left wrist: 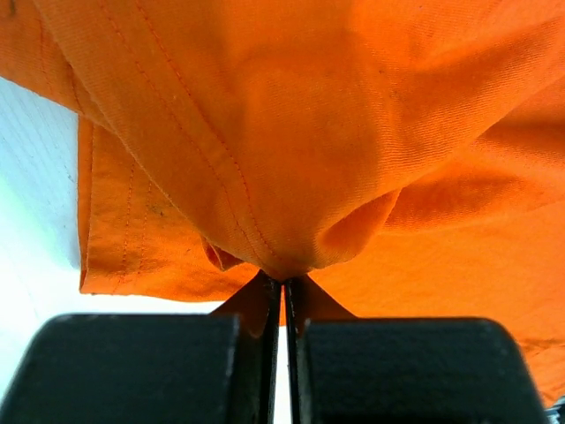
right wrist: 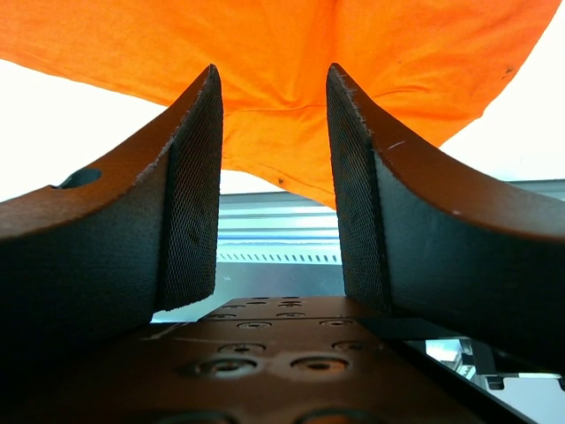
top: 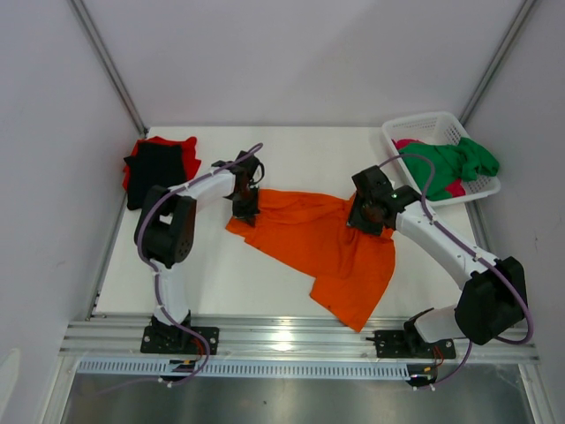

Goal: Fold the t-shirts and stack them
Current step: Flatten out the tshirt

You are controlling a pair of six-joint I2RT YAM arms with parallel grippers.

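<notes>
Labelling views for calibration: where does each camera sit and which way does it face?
Top external: above and behind, facing down at the table; left arm and right arm show.
Left wrist: on the left arm, facing along the shut left gripper into the orange shirt it pinches.
Right wrist: on the right arm, facing through the open right gripper toward the near rail.
All share the orange shirt.

White tabletop [top: 291, 146], matte, evenly lit. Plain pale walls on three sides: back [top: 300, 53], left [top: 44, 177], right [top: 538, 168]. Grey metal posts [top: 106, 62] slant up at both rear corners. Aluminium rail [top: 291, 336] along the near edge shows a bright glare. Below it, a dull grey surface [top: 291, 397].
</notes>
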